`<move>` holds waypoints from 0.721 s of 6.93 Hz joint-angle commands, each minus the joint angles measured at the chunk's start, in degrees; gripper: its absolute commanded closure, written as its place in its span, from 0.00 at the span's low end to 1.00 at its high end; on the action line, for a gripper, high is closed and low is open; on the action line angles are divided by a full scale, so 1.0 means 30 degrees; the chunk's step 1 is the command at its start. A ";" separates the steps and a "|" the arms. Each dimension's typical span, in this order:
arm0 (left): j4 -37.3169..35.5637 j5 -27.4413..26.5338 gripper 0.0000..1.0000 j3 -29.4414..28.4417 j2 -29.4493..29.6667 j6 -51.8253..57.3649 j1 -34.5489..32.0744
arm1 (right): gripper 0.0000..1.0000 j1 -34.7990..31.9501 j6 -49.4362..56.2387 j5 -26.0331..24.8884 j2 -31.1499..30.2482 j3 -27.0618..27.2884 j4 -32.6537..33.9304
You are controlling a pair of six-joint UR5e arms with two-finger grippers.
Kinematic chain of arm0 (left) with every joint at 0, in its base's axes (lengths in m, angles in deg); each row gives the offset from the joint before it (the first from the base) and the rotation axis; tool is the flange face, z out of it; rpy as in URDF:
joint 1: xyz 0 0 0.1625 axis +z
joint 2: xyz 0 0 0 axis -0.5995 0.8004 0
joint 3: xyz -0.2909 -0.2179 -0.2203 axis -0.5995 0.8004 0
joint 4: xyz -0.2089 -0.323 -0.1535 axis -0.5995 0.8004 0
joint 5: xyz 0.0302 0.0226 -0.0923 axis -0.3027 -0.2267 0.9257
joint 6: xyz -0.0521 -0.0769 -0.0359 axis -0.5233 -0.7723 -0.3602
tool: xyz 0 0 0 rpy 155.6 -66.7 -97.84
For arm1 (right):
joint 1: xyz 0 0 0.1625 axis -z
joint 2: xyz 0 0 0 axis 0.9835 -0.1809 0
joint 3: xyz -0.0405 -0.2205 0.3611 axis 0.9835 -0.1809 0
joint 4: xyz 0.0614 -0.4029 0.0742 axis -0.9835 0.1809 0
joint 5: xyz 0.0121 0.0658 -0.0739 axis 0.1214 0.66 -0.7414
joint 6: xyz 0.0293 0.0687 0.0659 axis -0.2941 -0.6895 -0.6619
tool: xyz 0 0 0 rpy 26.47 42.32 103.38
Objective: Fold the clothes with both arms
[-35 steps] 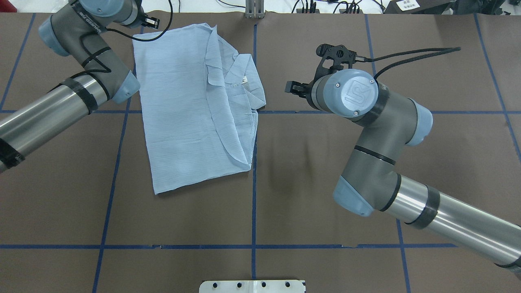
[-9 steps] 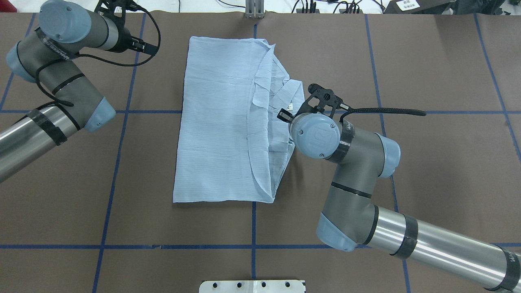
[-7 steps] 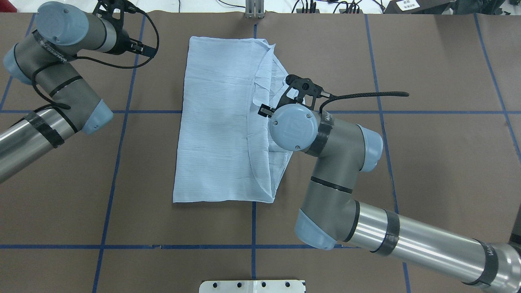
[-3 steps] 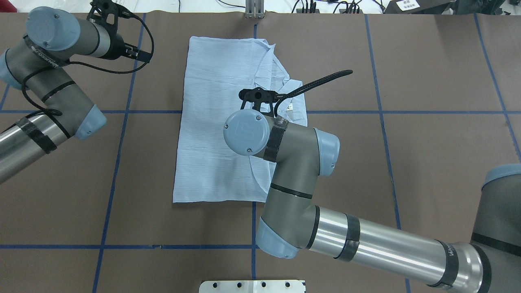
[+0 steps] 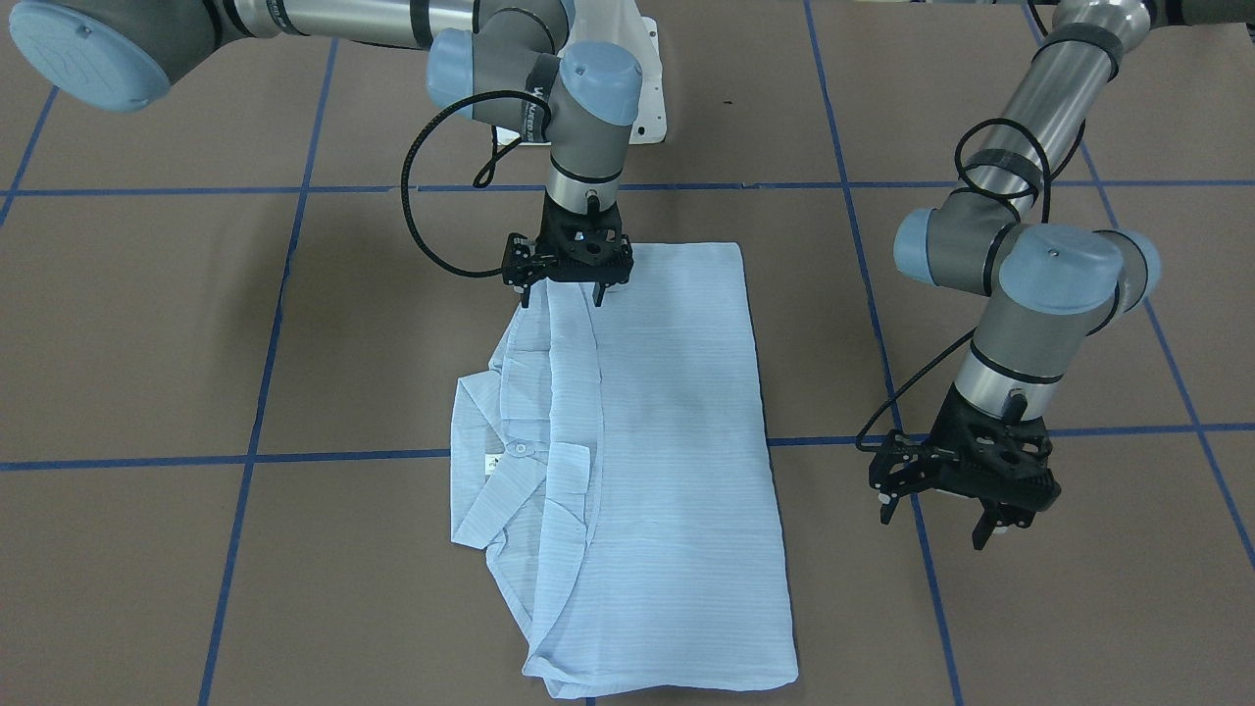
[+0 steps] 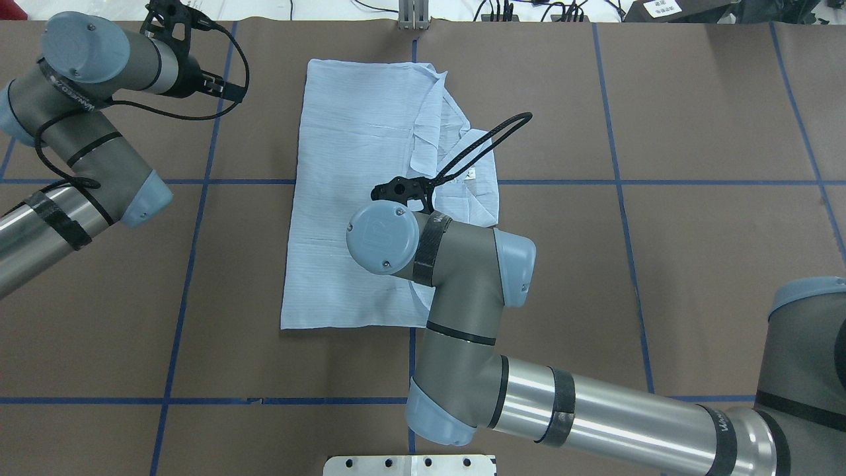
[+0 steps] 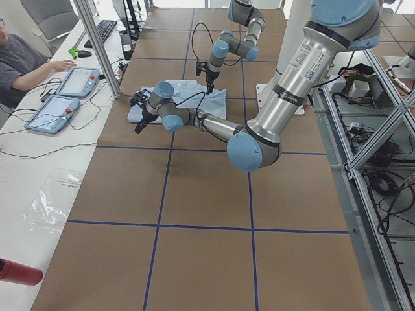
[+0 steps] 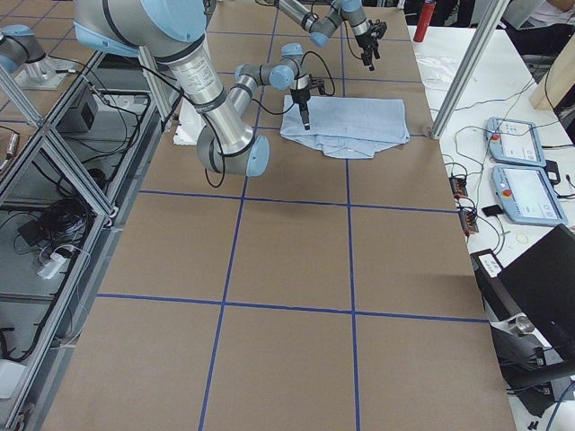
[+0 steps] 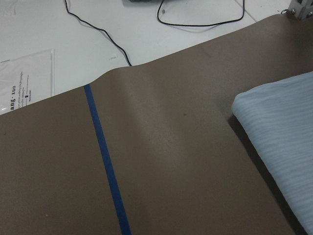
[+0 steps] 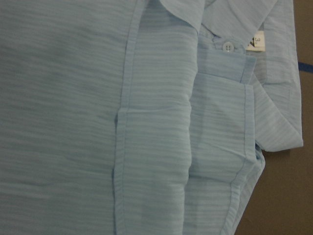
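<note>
The pale-blue shirt point(image 5: 667, 441) lies folded into a long rectangle on the brown table, its collar point(image 5: 480, 412) and neck label point(image 10: 257, 41) showing on one side. My right gripper point(image 5: 564, 294) hangs open just over the shirt's end nearest the robot base, one finger on each side of the folded front edge. In the overhead view its wrist hides one corner of that end of the shirt point(image 6: 350, 132). My left gripper point(image 5: 933, 525) is open over bare table, beside the shirt's far corner point(image 9: 283, 142) and apart from it. Neither holds cloth.
Blue tape lines point(image 6: 192, 251) grid the brown table cover. A white base plate point(image 6: 410, 465) sits at the robot's edge. Beyond the far edge lie cables, two tablets point(image 7: 78, 81) and a seated person's arm point(image 7: 39, 68).
Since the earliest frame the shirt has shifted toward the table's middle. In the last second my right arm has swung from the collar side across the shirt toward its near end. The left arm has moved back toward the robot base since the earliest frame, and its gripper has opened.
</note>
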 commanded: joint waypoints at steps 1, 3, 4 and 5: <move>0.0000 -0.0039 0.00 0.0000 -0.0060 -0.0032 0.0000 | 0.00 0.0652 0.1361 0.0139 0.0033 -0.0187 0.0639; 0.0000 -0.0039 0.00 0.0029 -0.0061 -0.0061 0.0000 | 0.00 0.1065 0.1744 -0.0036 -0.0025 -0.0305 0.1103; 0.0000 -0.0039 0.00 0.0029 -0.0061 -0.0062 0.0000 | 0.00 0.1065 0.1863 -0.0124 -0.0026 -0.0306 0.1137; 0.0000 -0.0039 0.00 0.0000 -0.0061 -0.0062 0.0000 | 0.00 0.1065 0.1864 -0.0154 -0.0055 -0.0306 0.1137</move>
